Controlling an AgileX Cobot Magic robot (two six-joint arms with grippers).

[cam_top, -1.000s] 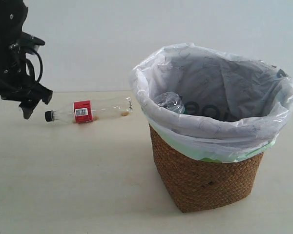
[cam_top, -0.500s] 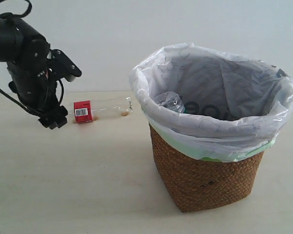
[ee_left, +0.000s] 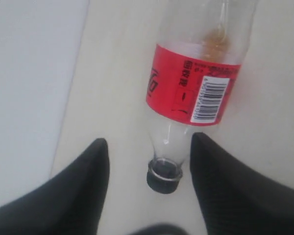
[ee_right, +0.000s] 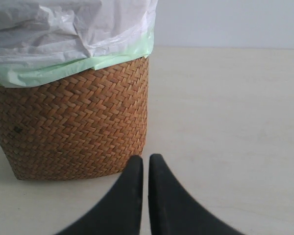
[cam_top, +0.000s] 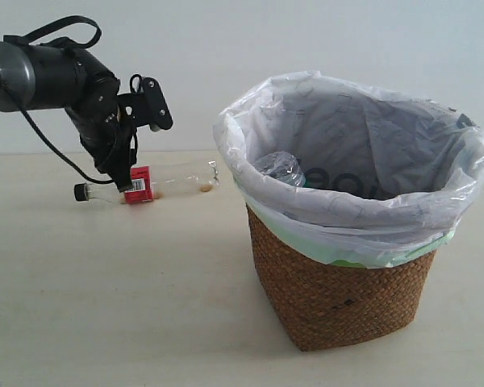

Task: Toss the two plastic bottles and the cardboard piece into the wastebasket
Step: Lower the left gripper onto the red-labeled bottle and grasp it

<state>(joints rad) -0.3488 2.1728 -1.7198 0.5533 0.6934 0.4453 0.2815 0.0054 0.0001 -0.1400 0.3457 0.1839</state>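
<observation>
The slim clear bottle with the red label (cam_top: 145,185) and black cap lies on its side on the table, left of the wastebasket (cam_top: 339,290). My left gripper (cam_top: 141,149) hangs open just over its cap end. In the left wrist view the bottle's neck (ee_left: 193,83) lies between the spread fingers of my left gripper (ee_left: 150,139), apart from both. A second clear bottle (cam_top: 280,168) lies inside the basket's white liner. The cardboard piece is hidden. My right gripper (ee_right: 146,157) is shut on nothing, beside the wicker basket (ee_right: 73,122); the exterior view does not show it.
The pale table runs back to a white wall behind the red-label bottle. The bag liner (cam_top: 250,121) bulges out over the basket rim. Bare tabletop (ee_right: 225,112) lies beside the basket near the right gripper.
The left arm has swung in from the left edge toward the right and turned, so its open gripper now sits over the cap end of the red-label bottle. The bottle and basket have not moved.
</observation>
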